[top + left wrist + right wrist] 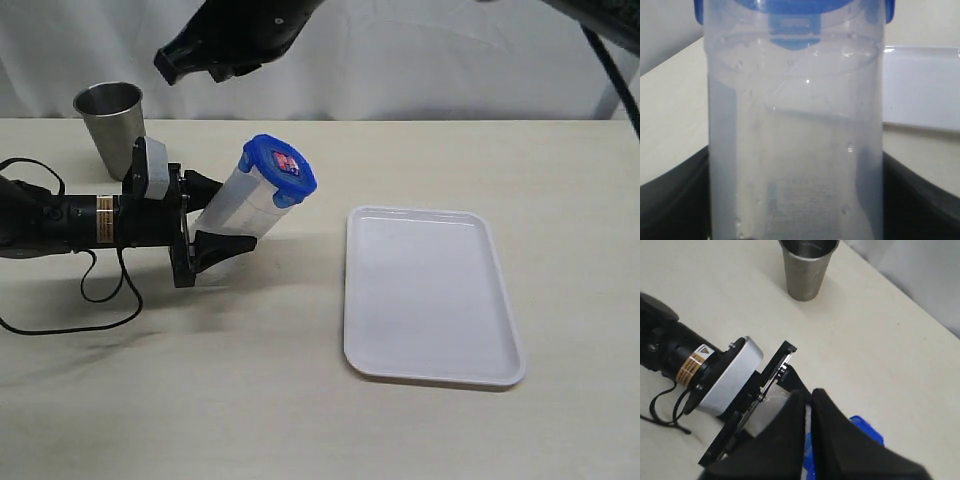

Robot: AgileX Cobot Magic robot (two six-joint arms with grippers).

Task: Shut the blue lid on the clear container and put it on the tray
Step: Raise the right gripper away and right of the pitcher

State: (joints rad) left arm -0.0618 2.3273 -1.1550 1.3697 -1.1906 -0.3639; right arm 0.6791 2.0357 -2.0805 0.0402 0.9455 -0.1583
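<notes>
Closest in, the left hand (215, 215) was seen spread wide around the lower body of the clear container (248, 198). The container was gripped between its two fingers and held tilted, base at the hand and mouth angled up and away from it. Over that far end the blue lid (281, 165) was found seated. One flap was seen folded down against the wall in the left wrist view, but whether every flap was latched could not be told. The closing step was therefore judged done or nearly so. Beyond the lid, well apart from the hand, the tray (430, 300) lay bare on the surface (300, 420), so the carrying across and setting down were judged to be left. Above the left hand, the right hand (808, 396) was found fully closed on nothing, clear of the lid. Behind the left arm a steel cup (112, 125) was seen standing.
</notes>
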